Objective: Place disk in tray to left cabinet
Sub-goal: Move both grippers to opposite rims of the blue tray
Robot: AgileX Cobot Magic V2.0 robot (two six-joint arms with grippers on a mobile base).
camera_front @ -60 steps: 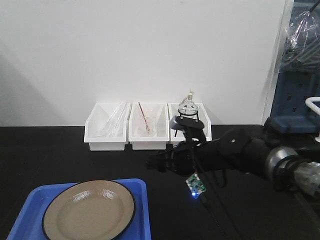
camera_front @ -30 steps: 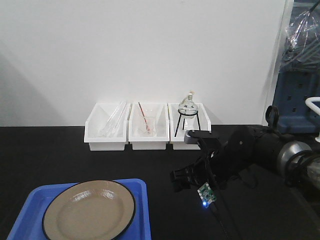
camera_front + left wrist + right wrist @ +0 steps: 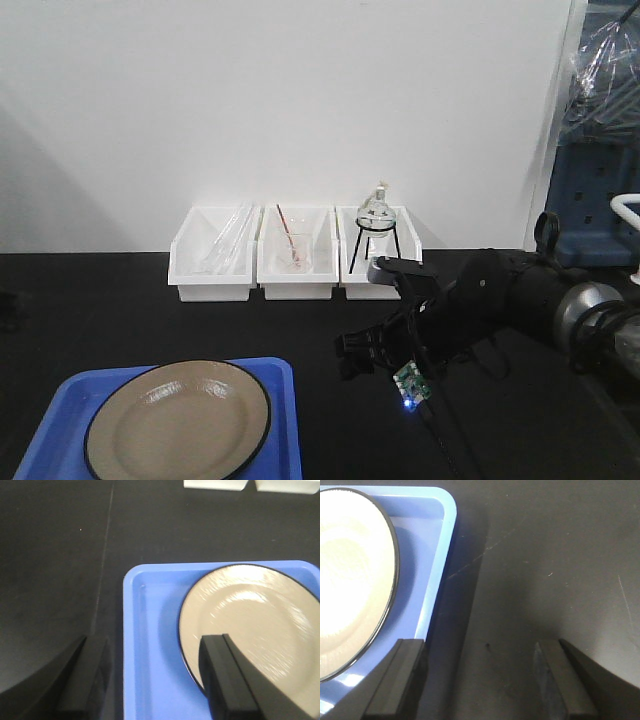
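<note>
The tan disk with its thin black rim lies flat in the blue tray at the table's front left. My left gripper hangs open over the tray's left side. One of its fingers is over the black table outside the wall and the other over the disk's left edge. My right gripper is open, right of the tray. In its wrist view the right gripper has its left finger by the tray's right rim, the disk farther left. The left cabinet is out of view.
Three white bins stand against the back wall: one with glass tubes, one with a beaker and red rod, one with a flask on a black tripod. Blue equipment stands at the far right. The tabletop is black.
The right arm pulled back from in front of the bins, to the right and lower, then edged slightly left. The disk and tray have not moved.
</note>
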